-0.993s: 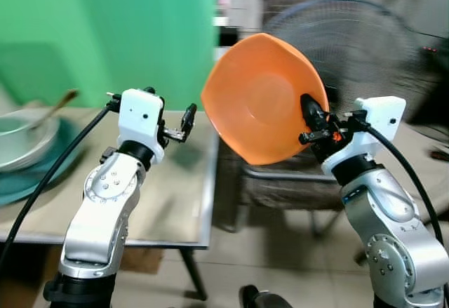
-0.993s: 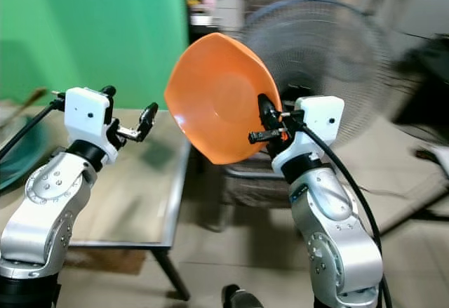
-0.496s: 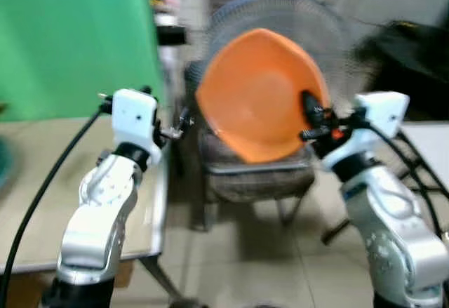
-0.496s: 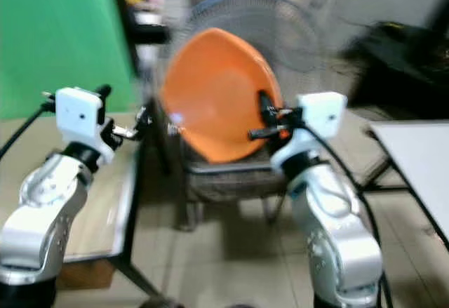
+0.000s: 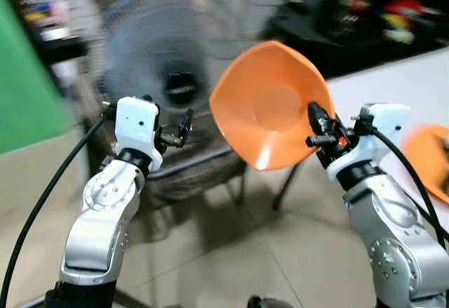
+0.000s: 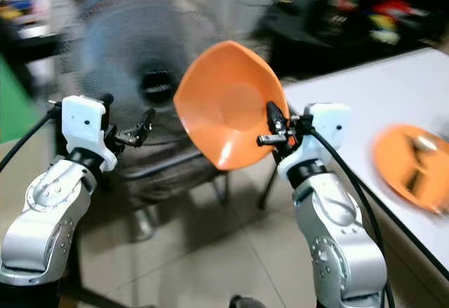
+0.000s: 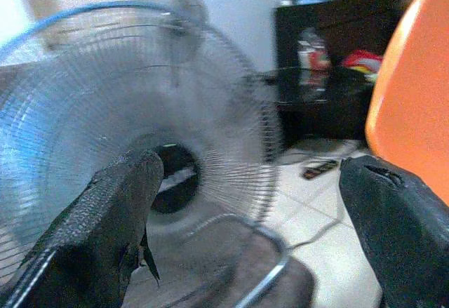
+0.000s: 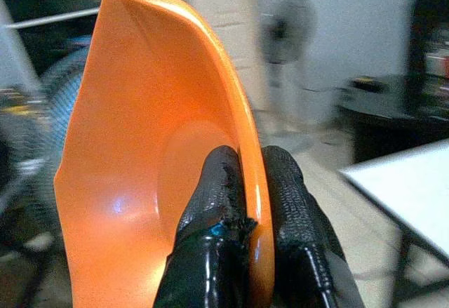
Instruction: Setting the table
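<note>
Your robot swung to its right mid-carry, and the scene swept with it: a second earlier the green wall and a worktop with dishes lay ahead on the left; by this moment the dishes had slid out of frame, and a white worktop (image 6: 379, 94) had come into sight on the right, with an orange plate (image 6: 410, 166) lying on it. The right pincer (image 5: 313, 122) held its grip throughout, fingers (image 8: 214, 203) pressed on the rim of the orange bowl (image 5: 270, 104), one inside and one outside. The bowl rode tilted on edge at chest height, its hollow facing the robot, in front of a standing fan (image 5: 165, 55). The left pincer (image 5: 184, 122) hovered beside it, spread and carrying nothing. Motion blur suggested the turn was not finished. The change likely meant the bowl was bound for the white worktop, near the plate; you had yet to close the distance and level the bowl before setting it down.
</note>
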Controlling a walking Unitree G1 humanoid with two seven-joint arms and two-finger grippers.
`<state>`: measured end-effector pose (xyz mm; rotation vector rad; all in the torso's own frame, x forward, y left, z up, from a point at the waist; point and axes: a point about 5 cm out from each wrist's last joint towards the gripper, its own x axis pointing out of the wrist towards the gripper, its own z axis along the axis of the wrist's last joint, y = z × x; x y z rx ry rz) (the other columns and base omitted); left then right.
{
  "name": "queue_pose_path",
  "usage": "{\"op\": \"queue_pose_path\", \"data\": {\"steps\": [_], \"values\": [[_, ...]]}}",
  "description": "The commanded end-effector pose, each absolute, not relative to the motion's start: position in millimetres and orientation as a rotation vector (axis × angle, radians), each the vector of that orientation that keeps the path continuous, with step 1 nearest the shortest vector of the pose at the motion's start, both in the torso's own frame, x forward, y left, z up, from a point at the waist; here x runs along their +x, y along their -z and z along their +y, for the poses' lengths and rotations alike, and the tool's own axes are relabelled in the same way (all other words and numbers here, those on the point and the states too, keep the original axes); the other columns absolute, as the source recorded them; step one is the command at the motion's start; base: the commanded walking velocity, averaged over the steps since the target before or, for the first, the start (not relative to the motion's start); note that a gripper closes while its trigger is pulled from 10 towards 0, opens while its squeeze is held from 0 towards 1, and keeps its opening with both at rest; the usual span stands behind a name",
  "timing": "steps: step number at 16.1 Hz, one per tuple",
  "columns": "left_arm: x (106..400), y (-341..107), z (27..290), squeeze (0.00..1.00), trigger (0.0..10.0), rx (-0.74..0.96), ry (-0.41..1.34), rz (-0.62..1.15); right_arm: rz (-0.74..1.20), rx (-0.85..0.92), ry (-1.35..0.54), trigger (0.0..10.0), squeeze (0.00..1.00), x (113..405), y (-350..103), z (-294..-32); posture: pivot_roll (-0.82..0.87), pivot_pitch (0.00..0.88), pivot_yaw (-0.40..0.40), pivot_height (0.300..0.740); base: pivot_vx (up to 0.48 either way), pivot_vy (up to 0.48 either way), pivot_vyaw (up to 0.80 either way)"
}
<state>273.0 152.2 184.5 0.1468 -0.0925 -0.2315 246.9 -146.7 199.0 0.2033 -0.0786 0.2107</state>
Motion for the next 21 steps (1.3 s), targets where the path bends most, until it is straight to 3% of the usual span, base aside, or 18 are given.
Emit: {"op": "queue_pose_path", "data": {"steps": [1,13,21], "values": [[273,-180,156,0.0,10.0,0.161,0.215,-0.073,-0.068,0.176,-0.176,10.0,0.0,249,-199,-152,0.05,0.0,0.019,0.74,0.0,0.0,-0.8],[276,-179,156,0.0,10.0,0.125,0.205,-0.088,0.034,0.128,-0.188,10.0,0.0,254,-186,-147,0.05,0.0,0.001,0.74,0.045,0.0,-0.78],[278,-177,155,0.0,10.0,0.117,0.211,-0.081,0.038,0.081,-0.267,10.0,0.0,254,-187,-135,0.06,0.0,-0.011,0.74,0.348,0.0,0.0]]}}
